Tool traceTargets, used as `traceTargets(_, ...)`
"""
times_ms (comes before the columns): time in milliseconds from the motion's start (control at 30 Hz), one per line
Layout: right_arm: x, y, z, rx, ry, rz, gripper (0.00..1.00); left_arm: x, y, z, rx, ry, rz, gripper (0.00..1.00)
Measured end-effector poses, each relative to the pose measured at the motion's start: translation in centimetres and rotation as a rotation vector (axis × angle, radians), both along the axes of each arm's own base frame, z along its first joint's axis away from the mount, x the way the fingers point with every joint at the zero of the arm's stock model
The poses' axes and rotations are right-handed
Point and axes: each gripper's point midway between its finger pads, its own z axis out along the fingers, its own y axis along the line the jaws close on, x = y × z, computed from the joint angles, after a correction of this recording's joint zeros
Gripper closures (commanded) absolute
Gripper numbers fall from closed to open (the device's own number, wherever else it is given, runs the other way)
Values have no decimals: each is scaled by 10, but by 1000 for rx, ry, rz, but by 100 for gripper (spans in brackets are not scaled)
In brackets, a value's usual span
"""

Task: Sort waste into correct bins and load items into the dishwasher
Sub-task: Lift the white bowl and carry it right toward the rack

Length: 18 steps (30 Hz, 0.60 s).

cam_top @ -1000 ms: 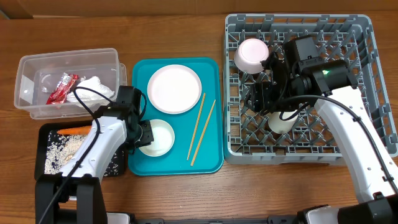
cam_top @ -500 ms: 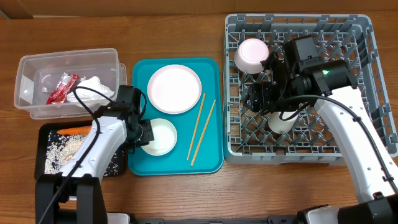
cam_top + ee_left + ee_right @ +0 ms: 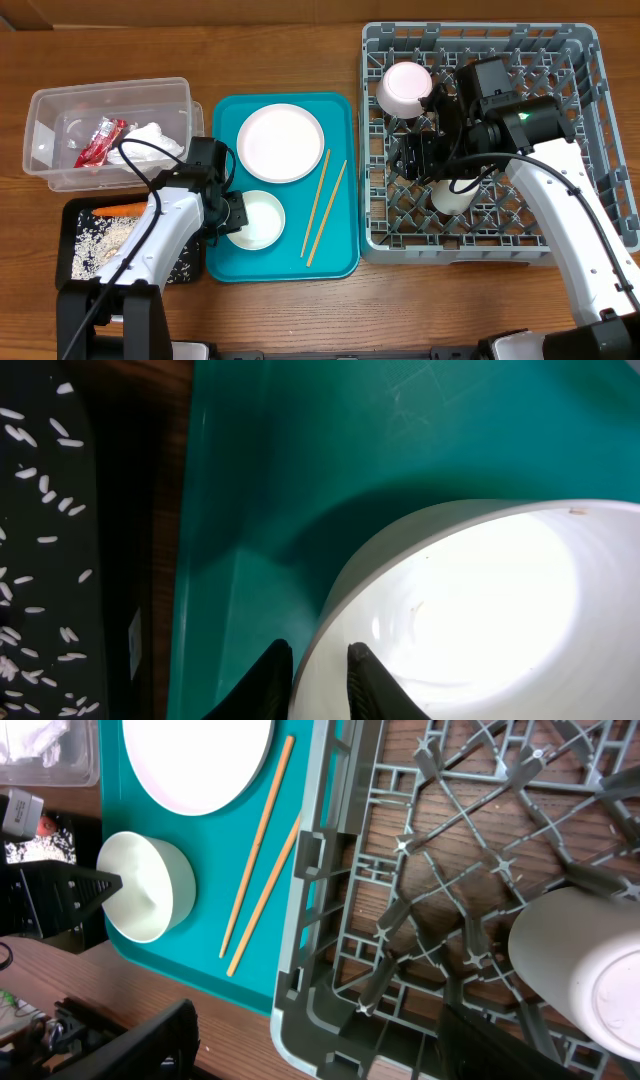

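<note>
My left claw point(image 3: 320, 672) straddles the left rim of the bowl point(image 3: 470, 600), one finger inside and one outside, nearly closed. The bowl is smooth, round and white. It sits mouth up at the near-left corner of the teal tray point(image 3: 340, 255). The chopsticks point(image 3: 325, 205), thin wood, lie to its right, long axis running near-left to far-right. My right claw point(image 3: 422, 155) hangs wide open and empty over the grey lattice rack point(image 3: 585, 140).

White bowl point(image 3: 252, 220) upright, tray point(image 3: 340, 250) corner; plate point(image 3: 281, 143), chopsticks point(image 3: 316, 203) beside; cup point(image 3: 455, 196) in rack point(image 3: 590, 60).
</note>
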Motion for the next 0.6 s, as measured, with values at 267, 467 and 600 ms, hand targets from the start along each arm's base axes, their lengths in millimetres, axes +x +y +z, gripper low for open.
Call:
traceTargets(267, 0, 0, 0, 0, 0, 0, 21, -3, 0, -3, 1, 10, 0, 78)
traceTargets(467, 0, 0, 0, 0, 0, 0, 21, -9, 0, -10, -2, 18, 0, 83)
traceTargets(600, 0, 0, 0, -1, 0, 0, 21, -6, 0, -11, -5, 6, -1, 88)
